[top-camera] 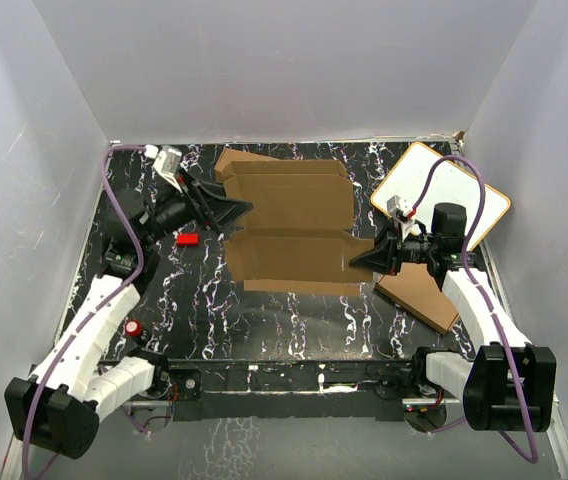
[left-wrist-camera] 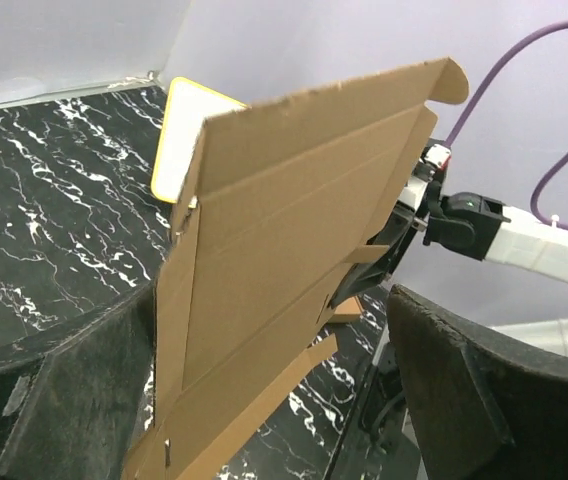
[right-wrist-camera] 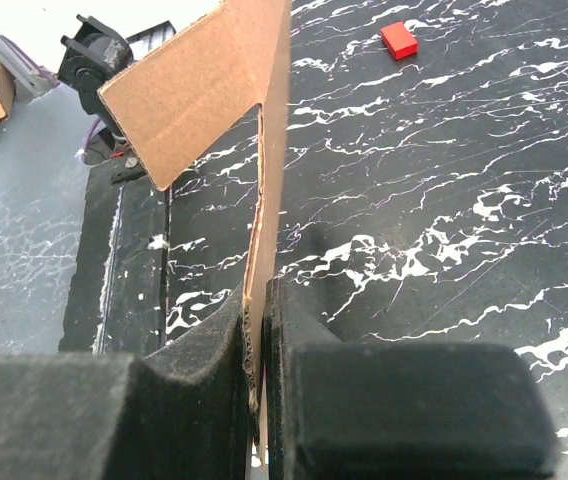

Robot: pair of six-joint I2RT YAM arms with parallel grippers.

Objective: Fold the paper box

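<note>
The paper box is a flat brown cardboard sheet with flaps, held up in the air above the middle of the black marbled table. My right gripper is shut on its right edge; in the right wrist view the fingers pinch the corrugated edge of the paper box. My left gripper is open at the sheet's left edge. The left wrist view shows the paper box standing between its wide-apart fingers, close to the left one.
A small red block lies left of the sheet, also the red block. A white board with a yellow rim sits at the back right. Another brown carton lies under the right arm. White walls enclose the table.
</note>
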